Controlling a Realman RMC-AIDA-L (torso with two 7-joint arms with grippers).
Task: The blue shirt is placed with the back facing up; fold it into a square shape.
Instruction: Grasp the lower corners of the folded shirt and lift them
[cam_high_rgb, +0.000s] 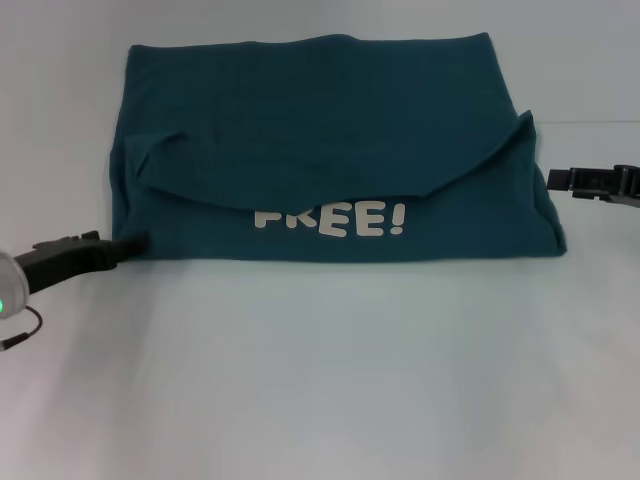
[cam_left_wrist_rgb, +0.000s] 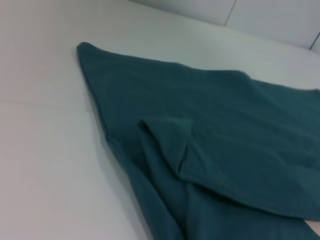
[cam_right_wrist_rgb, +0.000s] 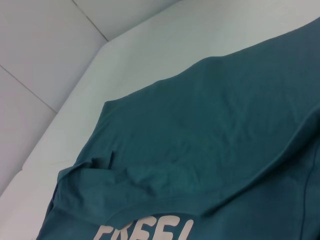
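One blue shirt (cam_high_rgb: 330, 130) lies on the white table (cam_high_rgb: 320, 380), already folded into a wide rectangle. Its far layer is doubled toward you, and the curved hem covers the top of the white lettering (cam_high_rgb: 332, 219) reading "FREE!". So the shirt does carry a print, and you are looking at a printed face below the flap.

The left gripper (cam_high_rgb: 125, 246) sits low at the shirt's near left corner, with its tip at the cloth edge. You cannot tell from any view whether its fingers are apart or closed, or whether they hold cloth. The right gripper (cam_high_rgb: 560, 180) is level with the shirt's right edge, just beside it and seemingly clear of it; its finger state cannot be read either.

Handling, as a judgement: the fabric looks thin, soft and light, with no stiffness. It will drape and sag from any single pinch point and may drag its lower layers along the smooth table. A small pucker (cam_left_wrist_rgb: 170, 142) sits near the left end of the flap.

Take hold at the corners and pinch all layers together. Grip both ends of one short side evenly, or the fold will skew. Lift low and lay it over.
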